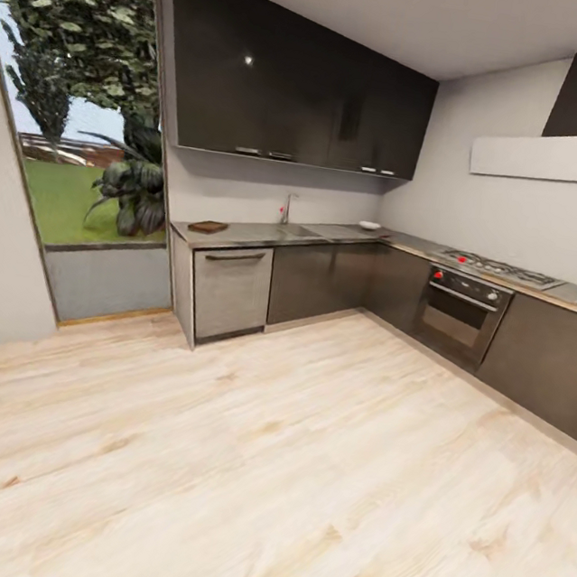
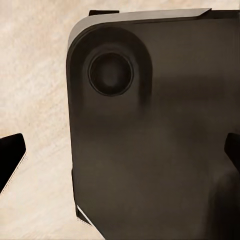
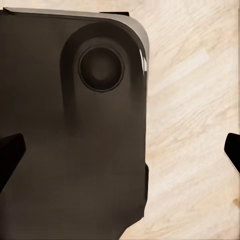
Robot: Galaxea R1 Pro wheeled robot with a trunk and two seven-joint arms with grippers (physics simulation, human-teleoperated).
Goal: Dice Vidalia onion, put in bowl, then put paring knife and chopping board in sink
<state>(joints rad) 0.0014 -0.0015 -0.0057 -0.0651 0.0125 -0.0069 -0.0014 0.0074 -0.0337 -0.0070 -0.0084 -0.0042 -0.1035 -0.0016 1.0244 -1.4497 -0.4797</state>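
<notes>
Both claws (image 2: 120, 150) (image 3: 120, 150) wide open, empty, above robot base (image 2: 150, 140).

Steel dishwasher (image 1: 230, 291) left of black oven (image 1: 459, 311).

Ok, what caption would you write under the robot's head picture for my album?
Across a pale wooden floor, a far-off countertop holds the chopping board, sink and bowl.
</notes>
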